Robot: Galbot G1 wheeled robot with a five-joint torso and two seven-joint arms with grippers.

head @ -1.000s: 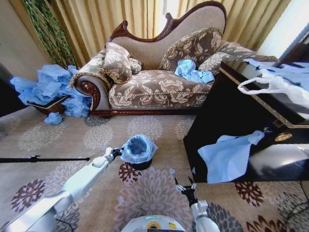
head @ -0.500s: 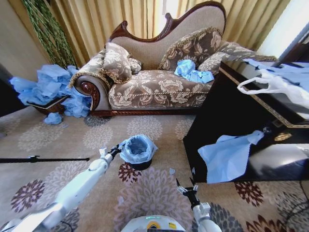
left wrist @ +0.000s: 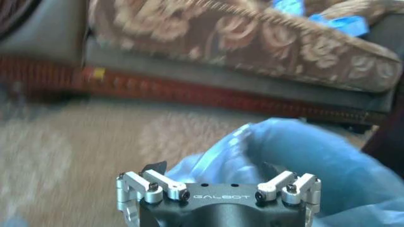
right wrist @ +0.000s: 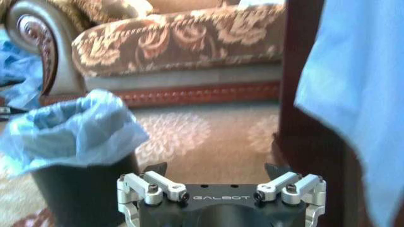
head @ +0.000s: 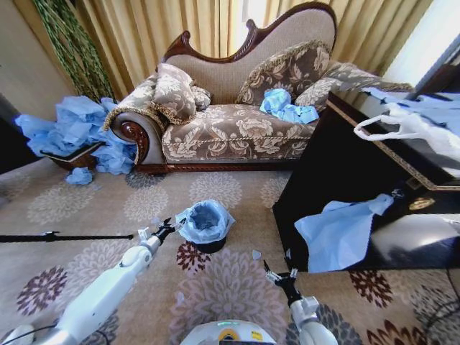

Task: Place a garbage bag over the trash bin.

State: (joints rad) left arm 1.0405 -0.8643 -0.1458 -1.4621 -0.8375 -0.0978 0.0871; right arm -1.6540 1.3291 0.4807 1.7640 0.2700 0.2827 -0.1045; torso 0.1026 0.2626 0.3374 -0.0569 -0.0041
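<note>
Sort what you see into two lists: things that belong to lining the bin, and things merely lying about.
Belonging to the job: garbage bag; trash bin; left tool, open beside the bag.

Lying about: white plastic bag; flat blue bag; blue bags on sofa; blue heap.

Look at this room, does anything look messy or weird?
Yes. Blue bags are heaped beside the sofa's end, and more lie crumpled on the sofa seat. One blue bag droops off the black cabinet.
</note>
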